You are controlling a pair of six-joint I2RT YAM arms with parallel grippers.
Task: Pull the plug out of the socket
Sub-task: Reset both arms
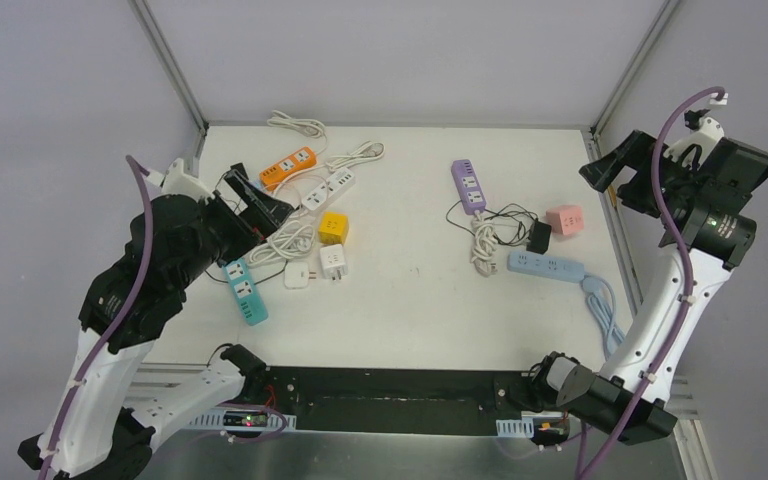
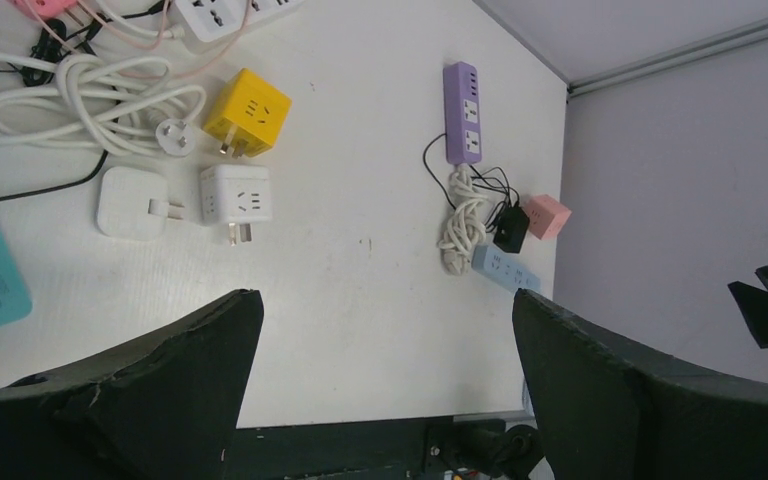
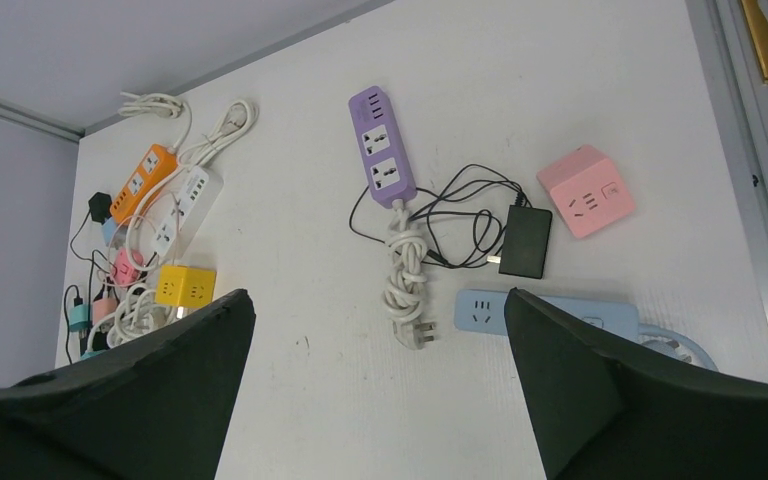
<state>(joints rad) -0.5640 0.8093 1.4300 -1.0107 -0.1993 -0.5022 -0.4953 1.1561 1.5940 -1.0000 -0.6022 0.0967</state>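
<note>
White flat plastic charger plug (image 1: 297,275) is sitting at 9 o'clock on the white rectangular tabletop (image 1: 410,320), its prongs pointing toward the white plastic cube socket (image 1: 333,262) at its 3 o'clock. Left gripper (image 2: 385,300) is hovering over the 10 o'clock area, jaws standing wide, holding nothing. Right gripper (image 3: 378,297) is hanging beyond the 2 o'clock edge, jaws likewise spread and empty. Light blue plastic power strip (image 1: 545,265) is lying at 3 o'clock.
</note>
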